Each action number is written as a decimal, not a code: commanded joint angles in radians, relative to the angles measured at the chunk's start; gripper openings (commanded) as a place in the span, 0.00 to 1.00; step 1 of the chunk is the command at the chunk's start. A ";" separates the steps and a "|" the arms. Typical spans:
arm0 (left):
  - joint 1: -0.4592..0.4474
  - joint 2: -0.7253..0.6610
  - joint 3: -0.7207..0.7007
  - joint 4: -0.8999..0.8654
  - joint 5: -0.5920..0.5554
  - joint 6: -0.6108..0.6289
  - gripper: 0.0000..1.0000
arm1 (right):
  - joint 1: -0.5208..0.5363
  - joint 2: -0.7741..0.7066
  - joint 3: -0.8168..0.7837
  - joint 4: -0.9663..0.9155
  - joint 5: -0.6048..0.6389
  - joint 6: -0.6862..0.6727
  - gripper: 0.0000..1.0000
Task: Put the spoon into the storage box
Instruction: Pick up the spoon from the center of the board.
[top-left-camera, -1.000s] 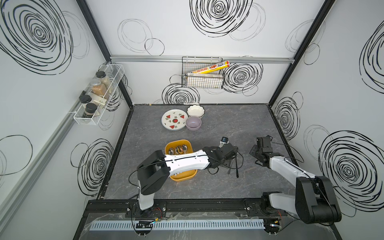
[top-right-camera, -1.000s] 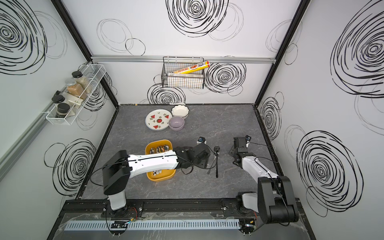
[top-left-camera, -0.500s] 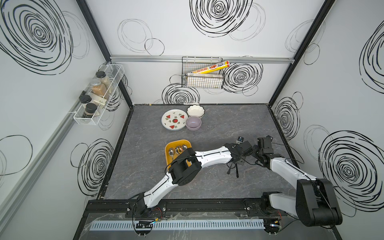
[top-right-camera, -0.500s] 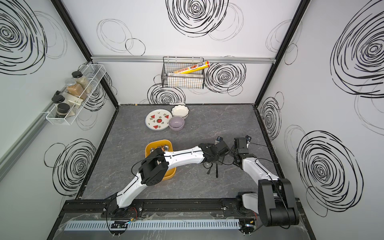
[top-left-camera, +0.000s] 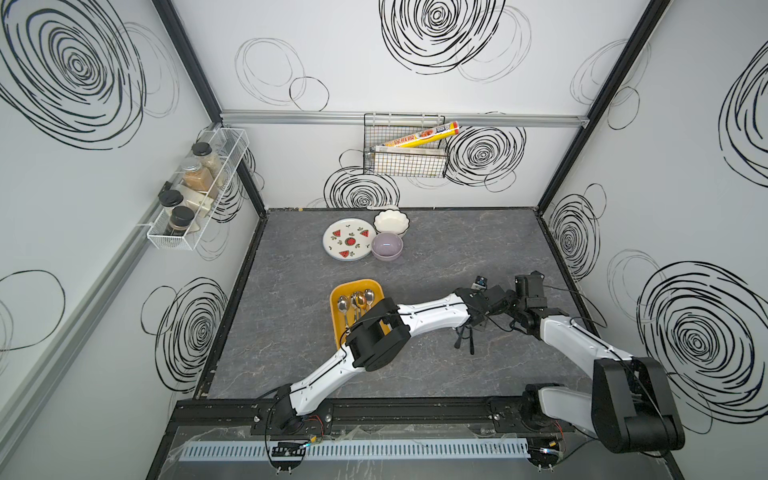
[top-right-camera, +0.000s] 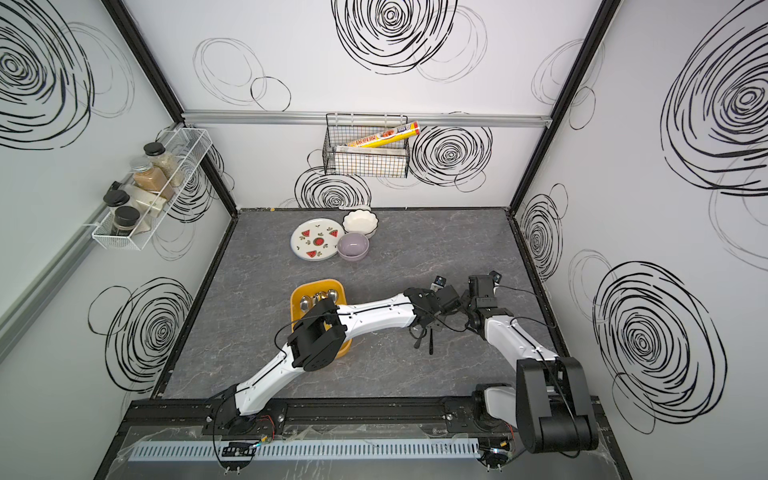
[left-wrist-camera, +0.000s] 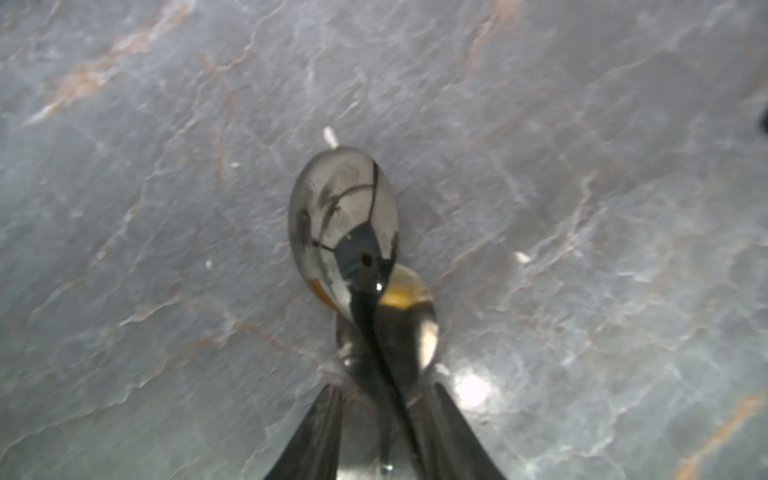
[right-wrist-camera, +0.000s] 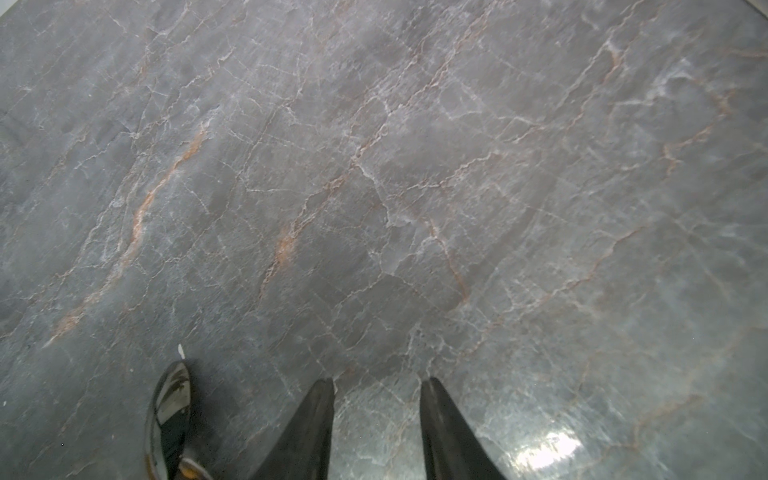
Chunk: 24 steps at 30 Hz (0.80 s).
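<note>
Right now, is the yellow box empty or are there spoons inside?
Not empty. The storage box holds several spoons, their bowls side by side at its far end.

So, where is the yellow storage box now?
In both top views the storage box lies on the table's left half, nearer the front than the watermelon plate, its near end hidden under the left arm's elbow.
</note>
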 joint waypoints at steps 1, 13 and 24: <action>0.001 0.005 -0.057 -0.069 -0.049 0.004 0.29 | -0.004 -0.002 -0.016 0.018 -0.014 0.006 0.39; 0.008 -0.200 -0.265 0.067 -0.033 0.006 0.03 | -0.004 0.015 -0.017 0.029 -0.043 0.003 0.39; 0.075 -0.441 -0.536 0.237 0.063 0.005 0.00 | -0.004 0.018 -0.009 0.067 -0.172 -0.025 0.41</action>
